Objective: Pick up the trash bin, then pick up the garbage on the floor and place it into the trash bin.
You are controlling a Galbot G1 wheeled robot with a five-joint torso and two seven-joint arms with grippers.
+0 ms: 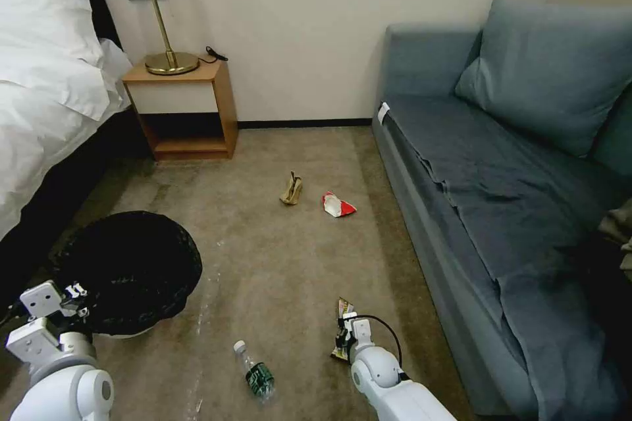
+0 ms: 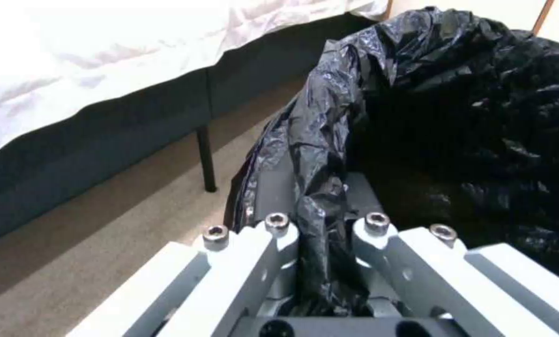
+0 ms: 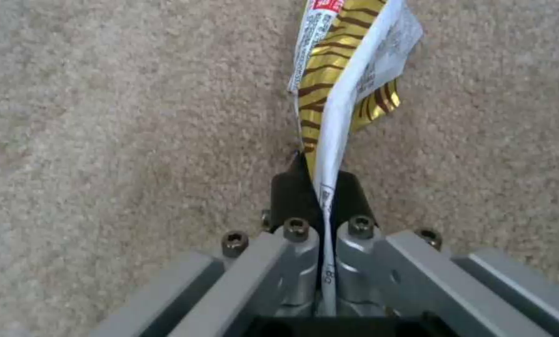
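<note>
The trash bin [image 1: 131, 270], white with a crinkled black bag over its rim, hangs at the lower left. My left gripper [image 1: 76, 299] is shut on its near rim, pinching the black bag [image 2: 320, 187]. My right gripper [image 1: 342, 335] is low over the carpet, shut on the gold foil wrapper [image 3: 342, 84], whose edge runs between the fingers. On the floor lie other garbage: a clear bottle with a green label [image 1: 255, 371] between my arms, a tan-brown scrap [image 1: 291, 189] and a crushed red-and-white carton [image 1: 338, 204] farther ahead.
A white bed [image 1: 46, 79] runs along the left, its dark frame close to the bin. A wooden nightstand [image 1: 184, 105] with a brass lamp stands against the wall. A blue sofa [image 1: 513, 197] borders the right. Open carpet [image 1: 276, 263] lies between them.
</note>
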